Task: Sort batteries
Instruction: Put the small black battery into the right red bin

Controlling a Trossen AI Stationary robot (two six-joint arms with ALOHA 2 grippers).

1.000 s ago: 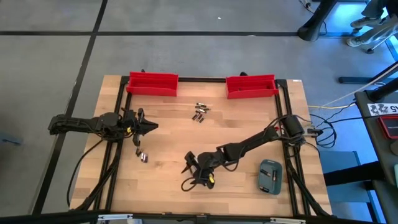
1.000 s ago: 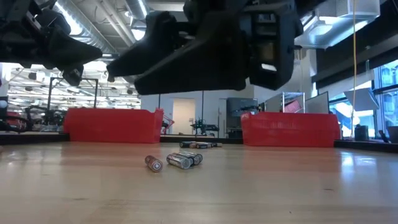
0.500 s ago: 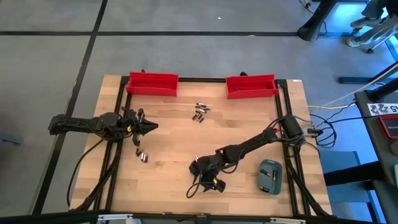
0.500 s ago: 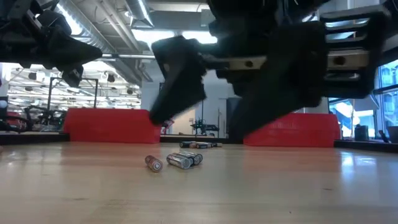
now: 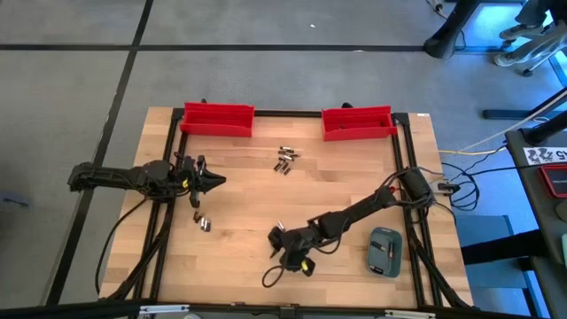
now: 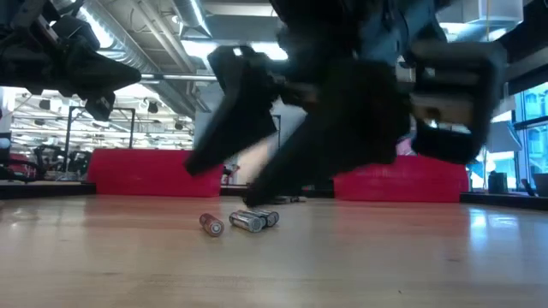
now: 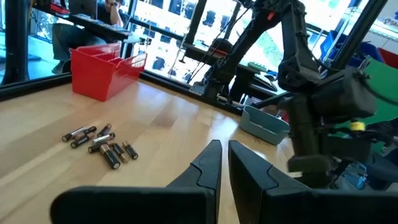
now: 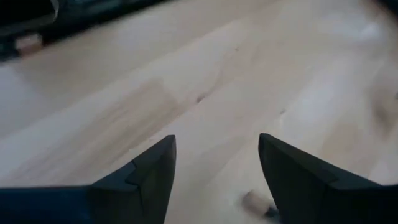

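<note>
Wooden bench [image 5: 239,190] carries the batteries [image 5: 284,159] in a loose cluster near the far edge between two red bins [image 5: 217,118], with a few more [image 5: 204,222] lying near the left hand [image 5: 217,181]. That left hand hovers with fingers nearly together. The right hand [image 5: 276,236] sits low over the near middle, fingers spread, a small battery [image 8: 256,201] on the table by its right finger.
</note>
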